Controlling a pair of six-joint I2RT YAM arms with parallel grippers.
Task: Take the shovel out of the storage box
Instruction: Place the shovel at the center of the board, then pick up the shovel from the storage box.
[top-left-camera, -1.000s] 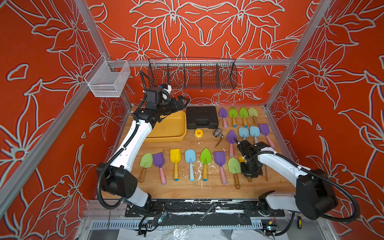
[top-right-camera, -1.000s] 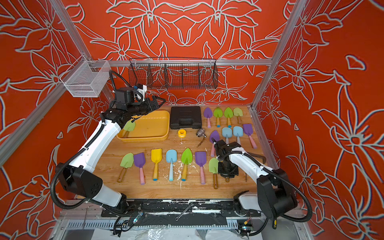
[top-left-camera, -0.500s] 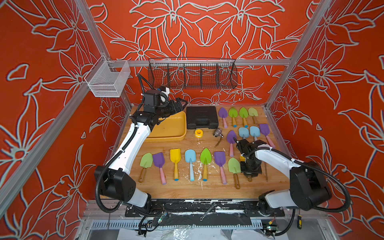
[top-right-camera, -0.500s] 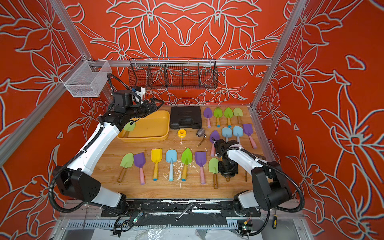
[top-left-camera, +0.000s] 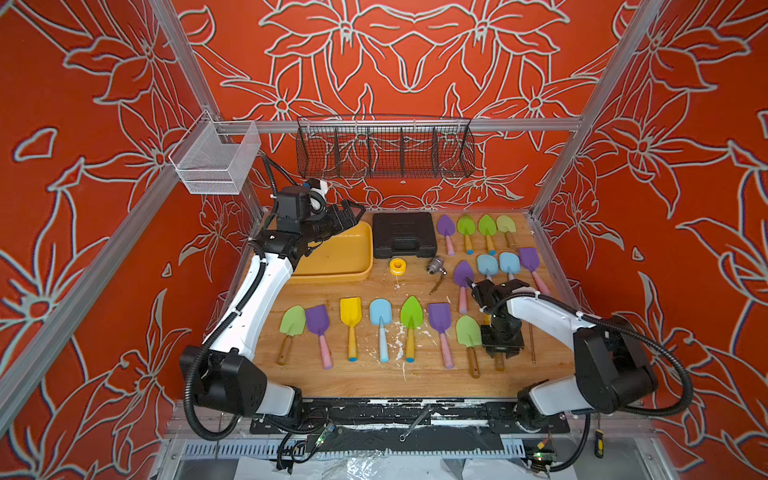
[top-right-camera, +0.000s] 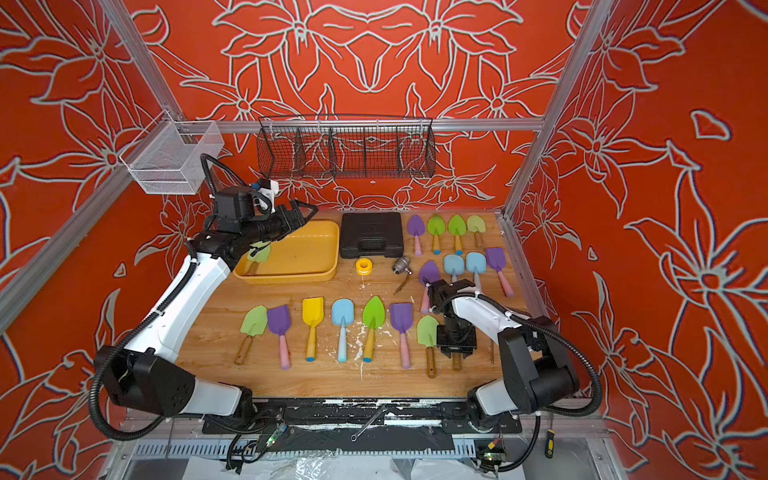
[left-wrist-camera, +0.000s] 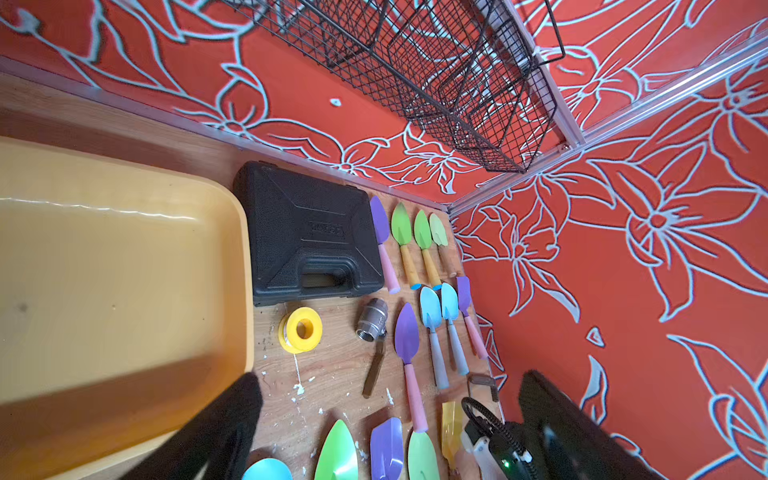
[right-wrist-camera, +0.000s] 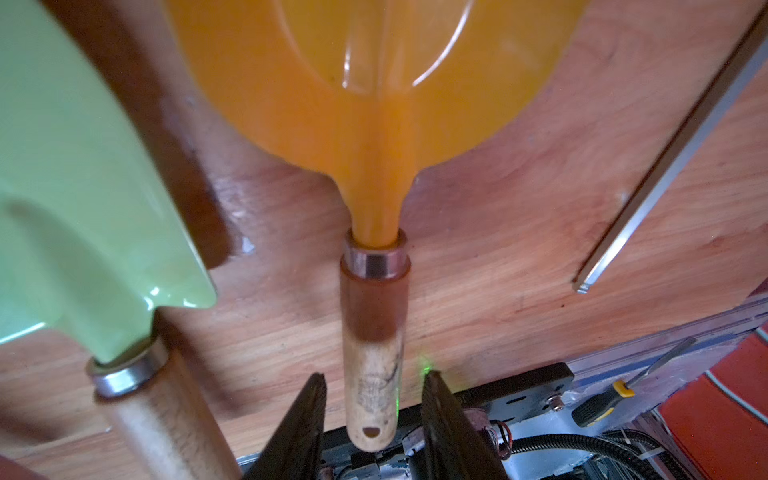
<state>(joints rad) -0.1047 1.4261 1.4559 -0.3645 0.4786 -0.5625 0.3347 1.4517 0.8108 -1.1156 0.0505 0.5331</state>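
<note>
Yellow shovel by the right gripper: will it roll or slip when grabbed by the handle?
The yellow shovel probably won't roll far: its handle is round, but the broad blade rests on the table. It likely stays stiff, given the metal collar joining blade and handle. The matte wooden handle should grip well, unlike the glossy blade.

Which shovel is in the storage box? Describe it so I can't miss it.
Find the yellow storage box at the back left of the table, beside the black tool case. At its end away from the case, partly under the left arm, lies a pale green shovel. No other shovel is inside the box.
</note>
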